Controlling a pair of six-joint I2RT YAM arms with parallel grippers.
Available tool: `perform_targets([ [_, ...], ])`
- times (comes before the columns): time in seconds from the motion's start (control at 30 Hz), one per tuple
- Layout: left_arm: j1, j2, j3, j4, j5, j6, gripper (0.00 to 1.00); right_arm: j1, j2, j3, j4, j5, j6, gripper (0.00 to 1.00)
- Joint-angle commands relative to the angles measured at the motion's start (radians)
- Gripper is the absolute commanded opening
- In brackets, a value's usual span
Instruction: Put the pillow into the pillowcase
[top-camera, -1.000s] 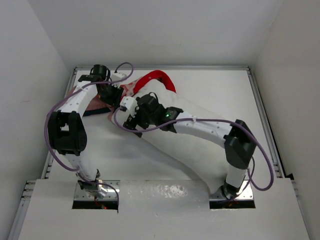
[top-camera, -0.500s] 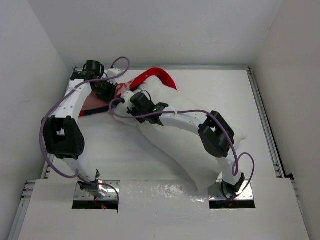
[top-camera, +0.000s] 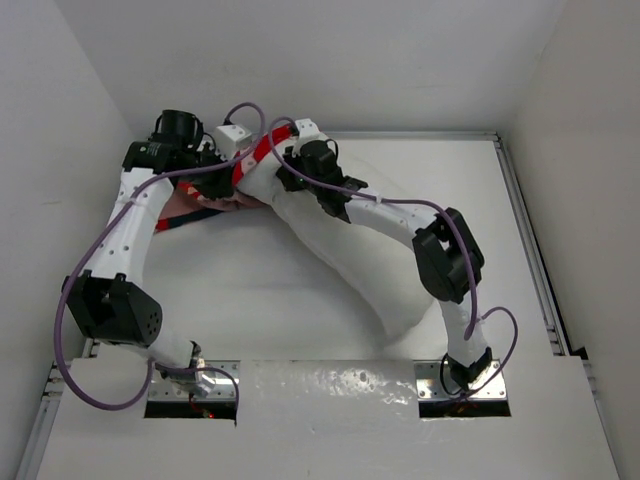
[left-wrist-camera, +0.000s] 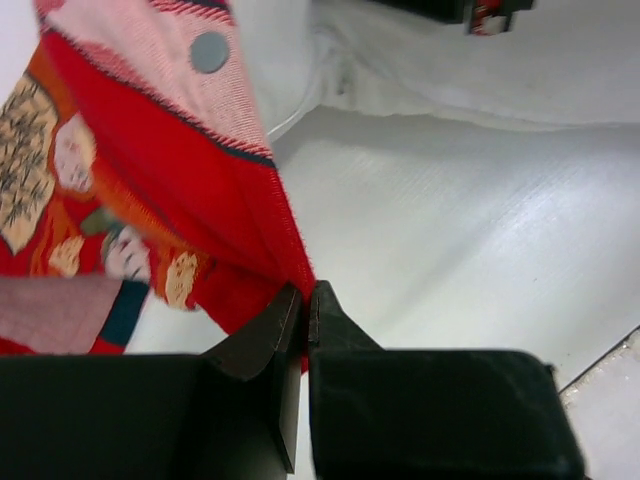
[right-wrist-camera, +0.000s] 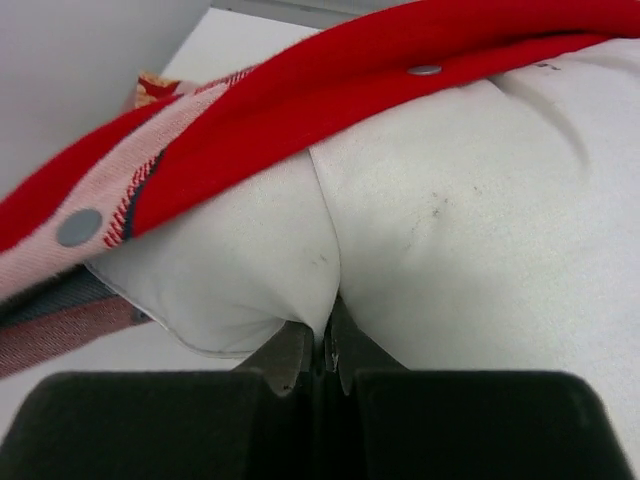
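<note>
The white pillow (top-camera: 350, 270) lies slantwise across the table, its far end at the red pillowcase (top-camera: 258, 152) in the far left corner. My left gripper (top-camera: 230, 178) is shut on the pillowcase's red hem (left-wrist-camera: 285, 255) and holds it up off the table; the printed fabric (left-wrist-camera: 60, 180) hangs to its left. My right gripper (top-camera: 287, 168) is shut on a pinched fold of the pillow (right-wrist-camera: 470, 220) at its far corner, right at the case's mouth. The red hem (right-wrist-camera: 350, 90) drapes over that pillow corner. In the left wrist view the pillow (left-wrist-camera: 480, 80) lies beyond the raised hem.
White walls close in the table on three sides, and the left one stands near my left arm. Metal rails (top-camera: 522, 220) run along the table's edges. Purple cables (top-camera: 245, 110) loop off both arms. Grey snap buttons (right-wrist-camera: 78, 227) sit on the pillowcase's hem.
Both grippers have shut, the left on the pillowcase's hem, the right on the pillow. The left gripper rose, and the right moved toward the far side, taking the pillow's end up to the case's mouth.
</note>
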Motion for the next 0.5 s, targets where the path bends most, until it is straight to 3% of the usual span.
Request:
perform_targets([
  [0.0,-0.041,-0.063,0.032,-0.035,0.053,0.022,0.00,-0.003,-0.034,0.029,0.205,0.055,0.102,0.00],
  [0.2,-0.132,-0.071,-0.083,0.129,0.210,0.002,0.00,0.059,0.021,0.085,0.228,0.100,0.127,0.00],
  [0.37,-0.129,-0.076,-0.068,0.106,0.418,0.025,0.00,0.043,0.089,0.138,0.195,0.152,0.238,0.00],
  [0.47,-0.089,-0.070,0.024,0.007,0.816,0.091,0.00,-0.003,0.144,0.082,0.272,0.083,0.382,0.00],
])
